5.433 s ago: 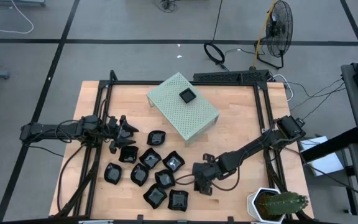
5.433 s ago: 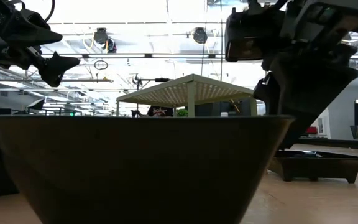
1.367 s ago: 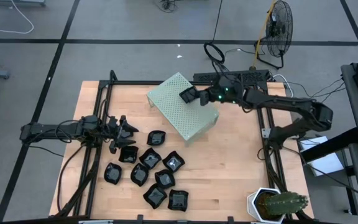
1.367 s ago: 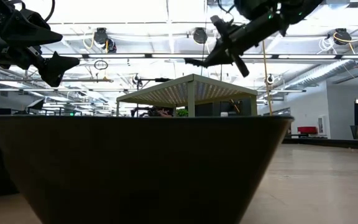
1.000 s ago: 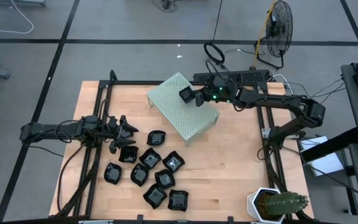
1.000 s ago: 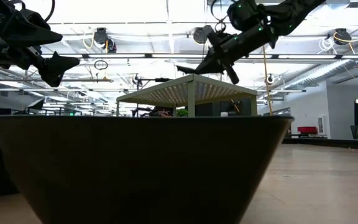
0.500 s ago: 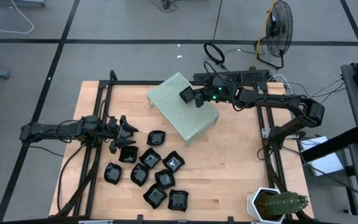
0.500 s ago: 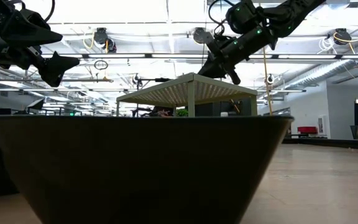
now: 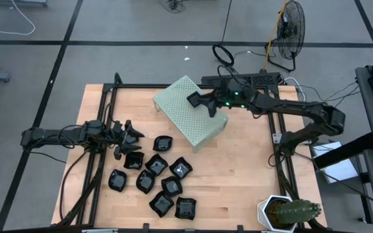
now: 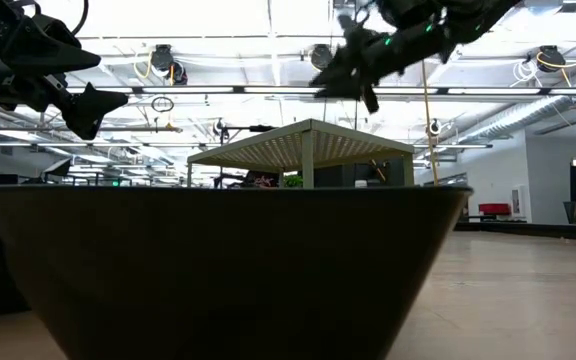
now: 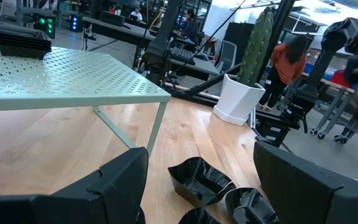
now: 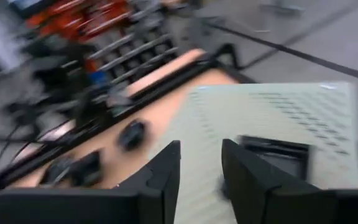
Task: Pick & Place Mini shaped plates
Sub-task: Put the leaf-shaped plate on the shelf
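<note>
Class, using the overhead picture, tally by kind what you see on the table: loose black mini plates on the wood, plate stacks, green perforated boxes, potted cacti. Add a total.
Loose mini plates: 9
Plate stack on the box: 1
Green perforated box: 1
Potted cactus: 1
Total: 12

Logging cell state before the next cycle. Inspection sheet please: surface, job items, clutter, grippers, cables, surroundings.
Surface: wooden table in a black frame.
Job's things: stack of mini shaped plates on the pale green perforated box; loose plates clustered at front left.
Clutter: potted cactus at front right corner.
Grippers: right gripper above the box, open, empty; left gripper waits at the left, open.
Cables: loops on the floor behind the table.
Surroundings: standing fan; a person in the left wrist view.
</note>
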